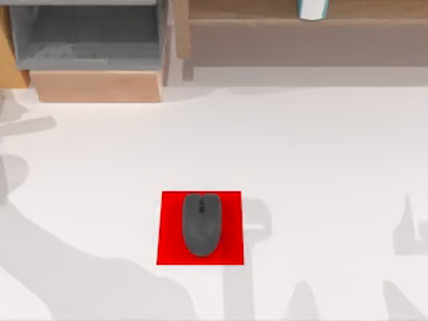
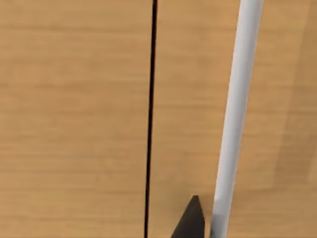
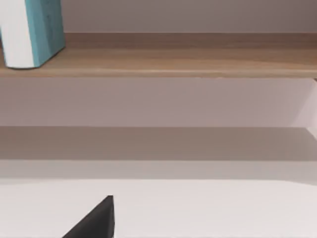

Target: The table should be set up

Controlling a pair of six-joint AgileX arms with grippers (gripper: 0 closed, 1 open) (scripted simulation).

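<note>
The white table (image 1: 321, 167) spreads across the top view. At its front centre a dark grey mouse (image 1: 201, 224) lies on a red square mat (image 1: 233, 227). A dark part of my left gripper (image 2: 190, 220) sits close against a light wooden panel (image 2: 74, 119), which has a thin black seam and a white bar (image 2: 235, 124) running along it. A dark part of my right gripper (image 3: 94, 220) hovers low over the table (image 3: 208, 208), facing the wooden shelf (image 3: 173, 64).
A wooden drawer unit (image 1: 97, 87) stands at the back left with its grey drawer (image 1: 93, 40) open. The long shelf (image 1: 301, 40) runs along the back right and carries a white and teal object (image 1: 312, 8), which the right wrist view shows upright (image 3: 32, 32).
</note>
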